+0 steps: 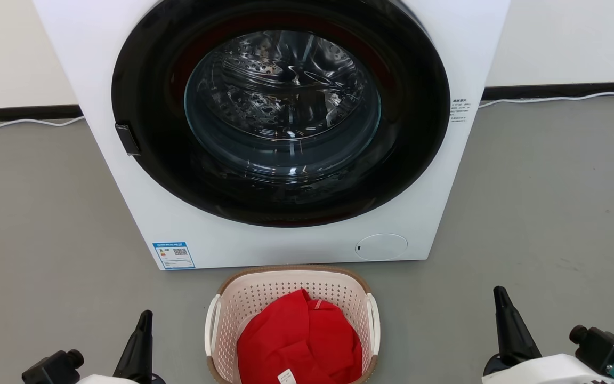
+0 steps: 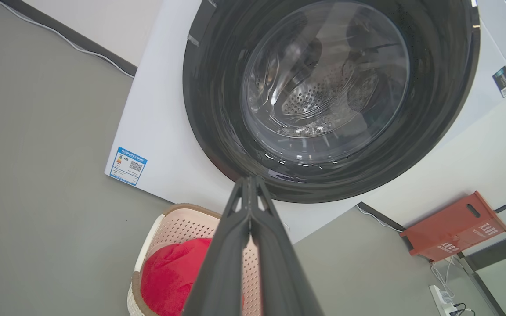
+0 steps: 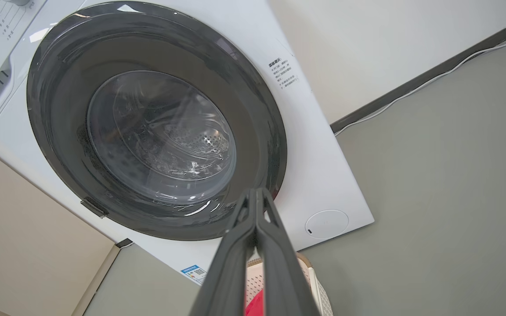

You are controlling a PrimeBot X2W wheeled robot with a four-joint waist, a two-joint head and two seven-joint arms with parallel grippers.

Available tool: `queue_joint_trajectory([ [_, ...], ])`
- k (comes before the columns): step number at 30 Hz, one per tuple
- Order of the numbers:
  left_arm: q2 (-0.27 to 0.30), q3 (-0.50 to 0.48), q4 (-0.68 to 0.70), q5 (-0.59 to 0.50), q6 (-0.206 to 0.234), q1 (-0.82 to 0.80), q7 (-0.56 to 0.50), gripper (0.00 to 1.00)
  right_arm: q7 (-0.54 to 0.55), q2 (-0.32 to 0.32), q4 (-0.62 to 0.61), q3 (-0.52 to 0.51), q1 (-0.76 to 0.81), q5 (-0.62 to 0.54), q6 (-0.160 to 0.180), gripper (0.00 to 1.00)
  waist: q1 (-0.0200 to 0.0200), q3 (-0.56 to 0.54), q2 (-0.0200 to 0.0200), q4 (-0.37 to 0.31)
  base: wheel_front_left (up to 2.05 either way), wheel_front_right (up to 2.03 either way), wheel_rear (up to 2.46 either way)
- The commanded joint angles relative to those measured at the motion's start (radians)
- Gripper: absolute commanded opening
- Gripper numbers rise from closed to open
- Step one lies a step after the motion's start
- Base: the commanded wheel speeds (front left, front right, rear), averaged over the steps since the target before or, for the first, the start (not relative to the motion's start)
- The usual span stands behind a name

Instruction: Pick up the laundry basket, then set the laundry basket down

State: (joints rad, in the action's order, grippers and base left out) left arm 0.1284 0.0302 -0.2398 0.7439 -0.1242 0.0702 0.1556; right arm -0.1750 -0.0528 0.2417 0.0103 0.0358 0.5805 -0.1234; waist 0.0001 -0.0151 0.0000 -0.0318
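Meanwhile the laundry basket [image 1: 291, 298] sits on the floor; left gripper [image 1: 144, 320] and right gripper [image 1: 500, 298] flank it, both clenched and empty.

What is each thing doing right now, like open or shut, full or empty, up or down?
washer door, shut.
laundry basket, upright on the floor, not lifted.
red cloth, crumpled inside the basket.
left tool, shut, holding nothing, apart from the basket.
right tool, shut, holding nothing, apart from the basket.
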Motion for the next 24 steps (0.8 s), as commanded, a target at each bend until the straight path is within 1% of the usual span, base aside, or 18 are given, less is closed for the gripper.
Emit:
queue_joint_trajectory([
  [1, 0.006, -0.021, 0.02, 0.029, -0.002, -0.052, -0.006, 0.0, 0.008, -0.012, -0.02, 0.002, -0.052, 0.036, -0.002, 0.0, -0.0001, 0.0, 0.0, 0.001, 0.0, 0.0, 0.0],
  [24, -0.016, -0.053, 0.014, 0.244, -0.003, -0.084, -0.073, 0.0, 0.071, -0.016, -0.015, -0.019, -0.075, 0.301, -0.004, 0.0, -0.0001, 0.005, 0.0, 0.009, 0.0, 0.0, 0.0],
])
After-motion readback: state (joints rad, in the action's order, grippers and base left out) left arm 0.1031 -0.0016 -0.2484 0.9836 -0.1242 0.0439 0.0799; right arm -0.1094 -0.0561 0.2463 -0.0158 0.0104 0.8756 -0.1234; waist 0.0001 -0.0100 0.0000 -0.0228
